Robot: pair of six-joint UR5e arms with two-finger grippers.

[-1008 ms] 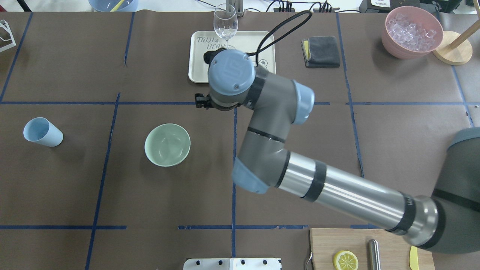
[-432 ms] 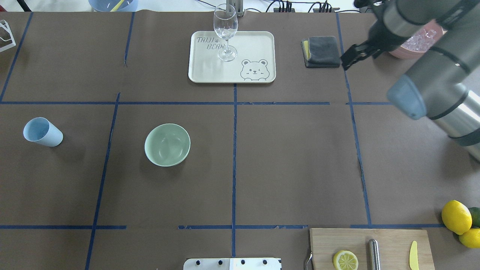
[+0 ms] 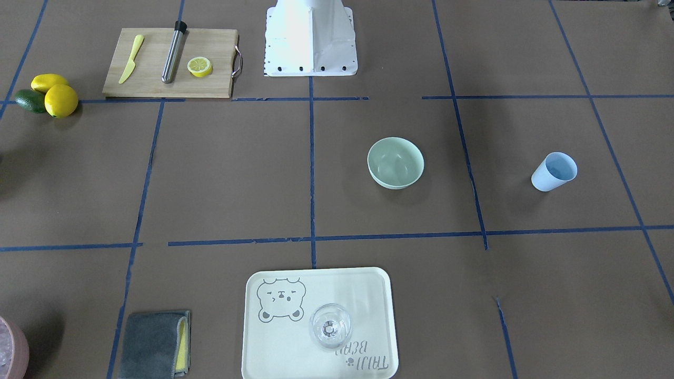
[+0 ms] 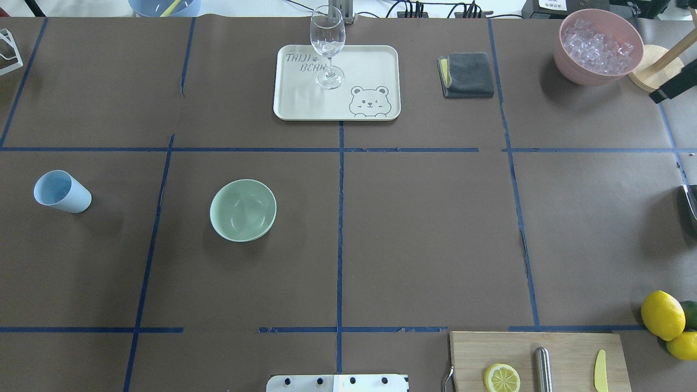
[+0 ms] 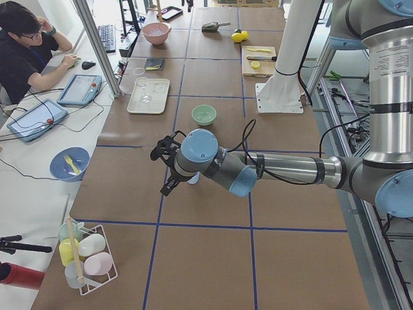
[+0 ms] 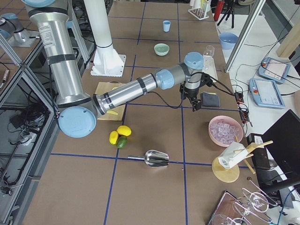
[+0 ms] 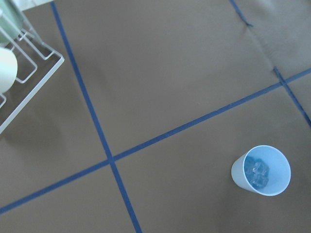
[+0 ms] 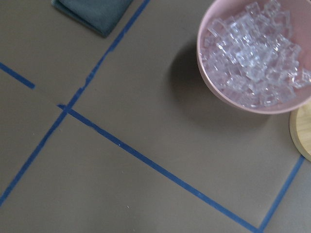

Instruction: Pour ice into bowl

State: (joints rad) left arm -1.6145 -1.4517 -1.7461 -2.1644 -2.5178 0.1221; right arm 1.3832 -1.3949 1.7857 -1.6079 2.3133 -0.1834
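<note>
Facing the robot, the mint bowl [image 3: 395, 162] sits upright on the brown desk [image 3: 210, 184] just right of centre. A light blue cup [image 3: 554, 171] stands well apart from it toward the view's right, and a clear glass [image 3: 329, 326] stands on a cream tray [image 3: 253, 337] at the near edge. From overhead, the bowl [image 4: 243, 209] lies left of centre with the cup [image 4: 61, 191] farther left. A pink container [image 4: 572, 68] of pale pieces sits in the far right corner. From the left end, the left arm [image 5: 284, 169] stretches high over the desk, on the near side of the bowl [image 5: 204, 114]. The left arm's jaws are spread. From the right end, the right arm [image 6: 136, 86] reaches out with the right arm's jaws pointing down near a grey cloth [image 6: 209, 99] and the pink container [image 6: 226, 130]; they are spread too. The left wrist camera looks down into the cup [image 7: 239, 172], where the ice [image 7: 256, 174] lies as a few clear cubes at the bottom. The right wrist camera shows the pink container [image 8: 209, 80] and a corner of the cloth [image 8: 92, 12].
</note>
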